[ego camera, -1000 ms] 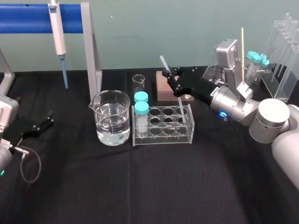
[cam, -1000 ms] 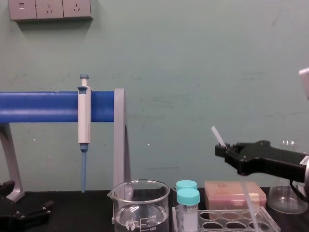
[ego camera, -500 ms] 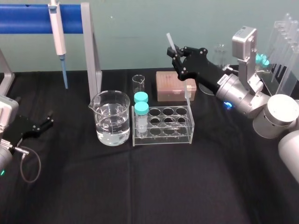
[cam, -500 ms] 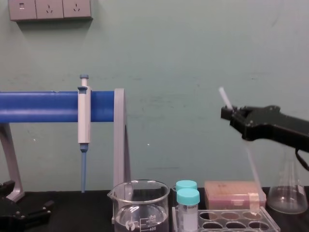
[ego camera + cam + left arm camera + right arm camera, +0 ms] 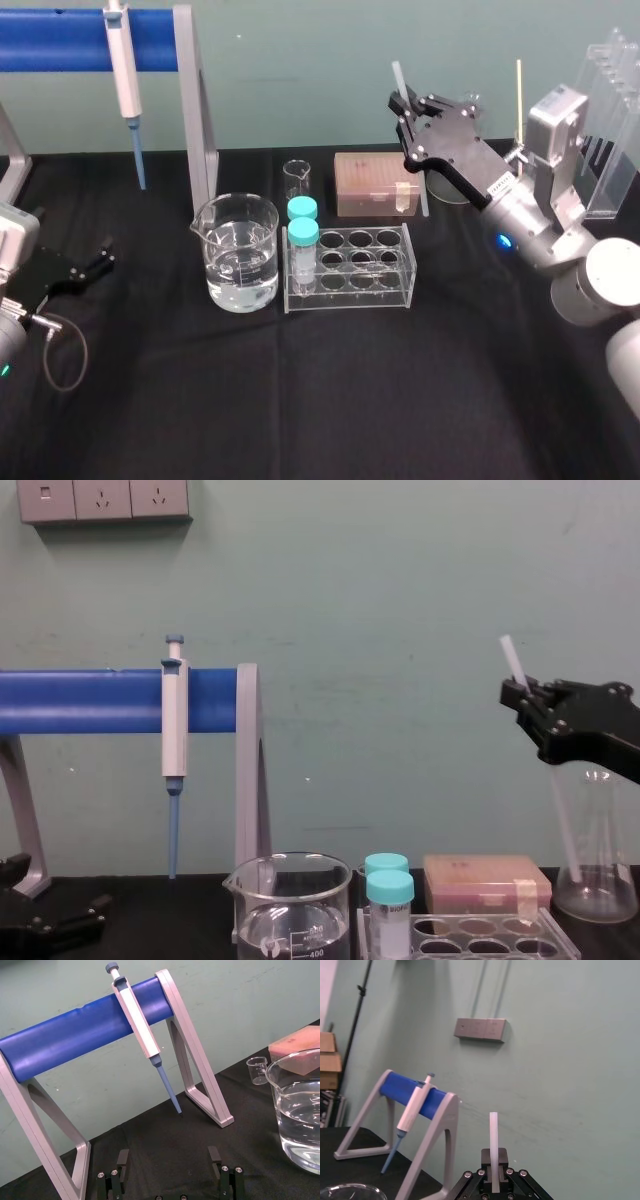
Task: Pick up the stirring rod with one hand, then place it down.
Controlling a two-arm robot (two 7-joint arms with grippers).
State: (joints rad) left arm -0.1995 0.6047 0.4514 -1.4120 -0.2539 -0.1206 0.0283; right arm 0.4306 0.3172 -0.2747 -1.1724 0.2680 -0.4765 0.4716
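**Stirring Rod Pinched Aloft by Right Gripper**

The black table (image 5: 300, 400) carried a blue pipette stand (image 5: 60, 52) at far left, with a glass beaker (image 5: 240, 255) and a clear tube rack (image 5: 350, 265) at centre. The left gripper (image 5: 170, 1170) sat parked at near left, fingers spread. The right gripper (image 5: 408, 112) was positioned high over the far right area, fingers pressed together on the stirring rod (image 5: 397, 78) near its upper end. The rod stood steeply tilted, its lower end just beside the pink box (image 5: 375, 185); contact with the table could not be determined. The rod was judged light, stiff, smooth and probably brittle. A hold nearer mid-length would limit swing and slip.
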